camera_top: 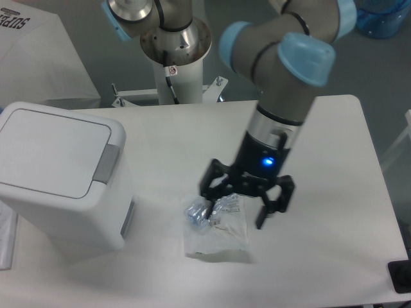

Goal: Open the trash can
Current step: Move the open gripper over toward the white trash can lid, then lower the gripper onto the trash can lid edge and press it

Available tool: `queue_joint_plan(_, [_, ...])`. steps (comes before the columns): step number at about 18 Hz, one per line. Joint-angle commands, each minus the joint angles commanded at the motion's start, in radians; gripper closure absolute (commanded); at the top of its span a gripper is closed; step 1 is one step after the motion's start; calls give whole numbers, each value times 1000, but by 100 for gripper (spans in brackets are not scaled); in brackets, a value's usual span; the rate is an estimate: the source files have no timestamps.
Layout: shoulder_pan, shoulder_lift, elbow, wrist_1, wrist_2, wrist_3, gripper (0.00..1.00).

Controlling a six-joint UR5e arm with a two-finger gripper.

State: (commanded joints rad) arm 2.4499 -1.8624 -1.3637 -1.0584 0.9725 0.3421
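Note:
The trash can [61, 173] is a large white boxy bin at the left of the table, its flat lid down and a grey push-button strip [106, 163] on the lid's right edge. My gripper [236, 208] hangs open above the middle of the table, well to the right of the bin, with nothing between its black fingers. It sits over a crushed plastic bottle [204, 212] and hides the bottle's upper end.
The bottle lies on a clear plastic bag [215, 236] near the table's middle front. A second robot's white base [176, 54] stands at the back. A black object [401, 276] sits at the front right corner.

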Motion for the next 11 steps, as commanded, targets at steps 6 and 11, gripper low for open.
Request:
queue_joint_plan(6, [-64,28,-17,-2,-3,-31,0])
queue_joint_plan(11, [-95,55,-57,0,8,-54,0])
